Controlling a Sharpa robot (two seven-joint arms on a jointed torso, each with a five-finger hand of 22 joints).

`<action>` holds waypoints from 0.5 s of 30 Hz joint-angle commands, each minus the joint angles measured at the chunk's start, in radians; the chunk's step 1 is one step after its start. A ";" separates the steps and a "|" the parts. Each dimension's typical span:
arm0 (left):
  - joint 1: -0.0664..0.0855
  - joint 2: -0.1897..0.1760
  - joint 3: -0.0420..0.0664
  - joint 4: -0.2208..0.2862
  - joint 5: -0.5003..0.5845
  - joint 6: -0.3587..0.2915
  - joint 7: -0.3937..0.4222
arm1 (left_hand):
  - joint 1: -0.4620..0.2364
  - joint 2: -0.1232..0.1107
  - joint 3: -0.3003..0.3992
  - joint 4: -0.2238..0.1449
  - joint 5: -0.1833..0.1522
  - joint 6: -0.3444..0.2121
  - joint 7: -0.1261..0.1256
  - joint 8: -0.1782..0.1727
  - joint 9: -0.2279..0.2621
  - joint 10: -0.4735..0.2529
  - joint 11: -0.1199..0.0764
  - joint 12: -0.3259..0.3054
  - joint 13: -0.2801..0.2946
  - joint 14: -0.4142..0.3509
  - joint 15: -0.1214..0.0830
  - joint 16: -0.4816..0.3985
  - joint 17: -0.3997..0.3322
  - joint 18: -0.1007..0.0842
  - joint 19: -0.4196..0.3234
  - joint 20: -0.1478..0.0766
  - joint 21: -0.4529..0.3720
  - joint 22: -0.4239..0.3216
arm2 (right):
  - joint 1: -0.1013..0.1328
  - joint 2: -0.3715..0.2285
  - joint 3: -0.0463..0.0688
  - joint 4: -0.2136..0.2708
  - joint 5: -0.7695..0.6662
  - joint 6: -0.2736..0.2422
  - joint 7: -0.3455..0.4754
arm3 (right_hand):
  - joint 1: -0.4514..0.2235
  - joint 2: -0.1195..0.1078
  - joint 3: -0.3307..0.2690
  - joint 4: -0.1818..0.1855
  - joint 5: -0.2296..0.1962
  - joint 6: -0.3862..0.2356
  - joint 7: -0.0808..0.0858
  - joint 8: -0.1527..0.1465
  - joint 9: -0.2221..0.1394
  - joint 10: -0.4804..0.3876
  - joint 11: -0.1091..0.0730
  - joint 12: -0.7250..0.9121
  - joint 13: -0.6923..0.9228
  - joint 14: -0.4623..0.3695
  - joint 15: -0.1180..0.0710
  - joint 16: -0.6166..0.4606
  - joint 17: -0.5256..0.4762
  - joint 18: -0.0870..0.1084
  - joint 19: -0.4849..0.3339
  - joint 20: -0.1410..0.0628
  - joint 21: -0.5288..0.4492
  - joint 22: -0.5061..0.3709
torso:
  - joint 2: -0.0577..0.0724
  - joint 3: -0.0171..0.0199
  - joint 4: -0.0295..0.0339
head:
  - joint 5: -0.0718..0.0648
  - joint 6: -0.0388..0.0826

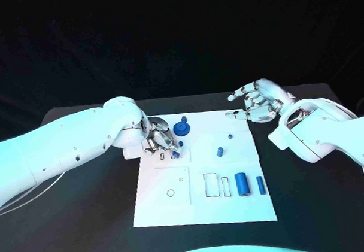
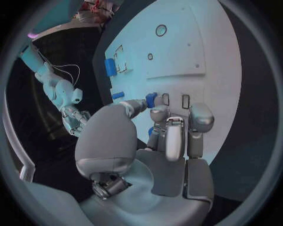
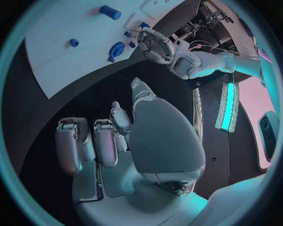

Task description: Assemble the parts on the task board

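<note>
White task board (image 1: 168,208) carries small blue parts (image 1: 242,185); left robot hand (image 1: 160,140) pinches one, right robot hand (image 1: 258,103) released.

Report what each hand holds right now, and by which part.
The left hand pinches a small blue part at one end, over the task board. The right hand holds nothing, its fingers loosely curled beside the board.

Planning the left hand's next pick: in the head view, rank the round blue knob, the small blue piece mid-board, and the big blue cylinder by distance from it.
1. Round blue knob, just beside the left hand.
2. Small blue piece, mid-board.
3. Big blue cylinder, near the task board's near edge.
</note>
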 commanded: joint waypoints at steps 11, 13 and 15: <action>-0.002 -0.045 0.001 0.064 -0.064 -0.086 0.006 | -0.035 -0.018 0.241 -0.230 0.024 0.012 -0.011 0.010 0.016 0.021 -0.004 0.012 0.014 0.081 -0.013 0.013 0.185 -0.013 0.017 -0.008 0.017 0.023 | 0.000 -0.004 0.000 -0.002 -0.003 0.027 0.000 | -0.001 0.012 0.000 0.001 0.009 0.006 0.000 0.007 0.000 -0.006 -0.003 -0.004 -0.003 0.067 -0.005 -0.005 0.140 0.008 0.061 -0.006 -0.008 0.216 | 0.000 -0.0005 0.0005 | 0.006 -0.007; -0.006 -0.053 0.001 0.078 -0.112 -0.110 0.009 | -0.036 -0.019 0.243 -0.232 0.025 0.013 -0.011 0.010 0.016 0.022 -0.005 0.013 0.015 0.081 -0.014 0.013 0.186 -0.013 0.019 -0.009 0.018 0.026 | 0.000 -0.005 0.000 -0.001 -0.003 0.027 0.001 | -0.003 0.012 -0.001 0.001 0.010 0.006 0.000 0.007 0.000 -0.006 -0.003 -0.004 -0.003 0.068 -0.005 -0.005 0.140 0.008 0.062 -0.006 -0.008 0.216 | 0.000 -0.0004 0.0007 | 0.006 -0.008; -0.010 -0.059 0.001 0.088 -0.142 -0.131 0.011 | -0.037 -0.021 0.246 -0.235 0.027 0.015 -0.011 0.010 0.017 0.024 -0.005 0.013 0.016 0.082 -0.014 0.014 0.188 -0.014 0.021 -0.009 0.019 0.028 | 0.000 -0.005 0.000 -0.001 -0.003 0.027 0.001 | -0.005 0.012 -0.001 0.001 0.012 0.006 0.000 0.008 0.000 -0.006 -0.003 -0.004 -0.004 0.068 -0.005 -0.005 0.140 0.008 0.061 -0.006 -0.008 0.215 | -0.001 -0.0002 0.0016 | 0.007 -0.010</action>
